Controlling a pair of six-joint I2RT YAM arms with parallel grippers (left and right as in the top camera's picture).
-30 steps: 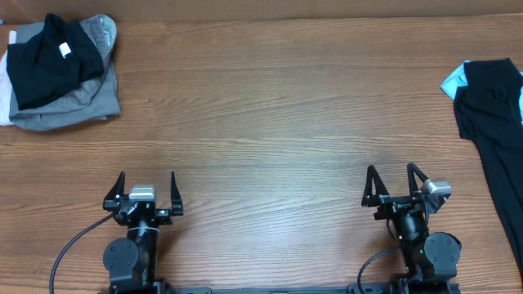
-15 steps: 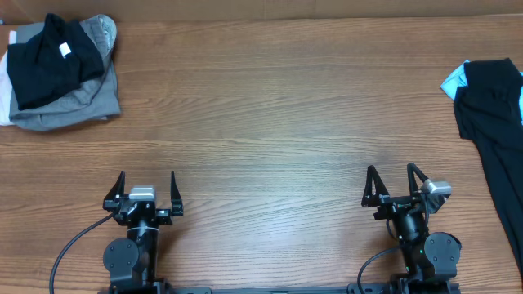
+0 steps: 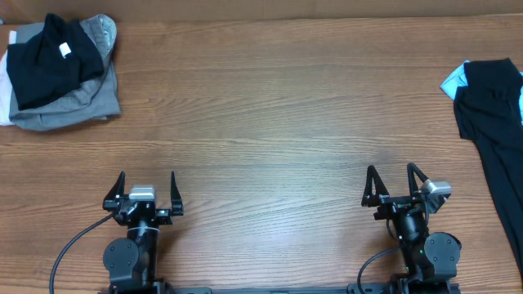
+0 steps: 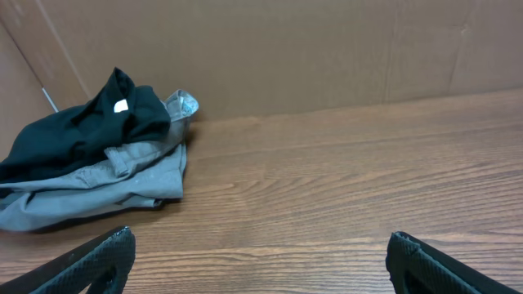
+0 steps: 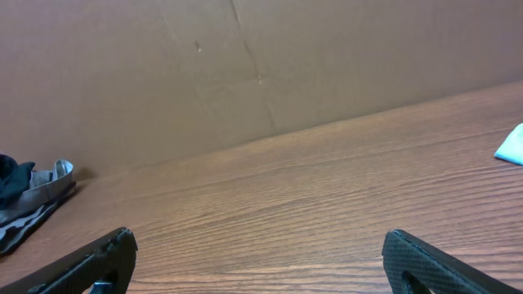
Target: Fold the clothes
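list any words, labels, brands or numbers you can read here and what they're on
No text can be read in any view.
White tag on the black garment at the table's far left corner: too small to tell whether anything is printed on it.
Nothing else in view shows any marking.

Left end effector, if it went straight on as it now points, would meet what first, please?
Probably only the cardboard wall: the left end effector faces bare table, and the clothes pile lies left of its line.
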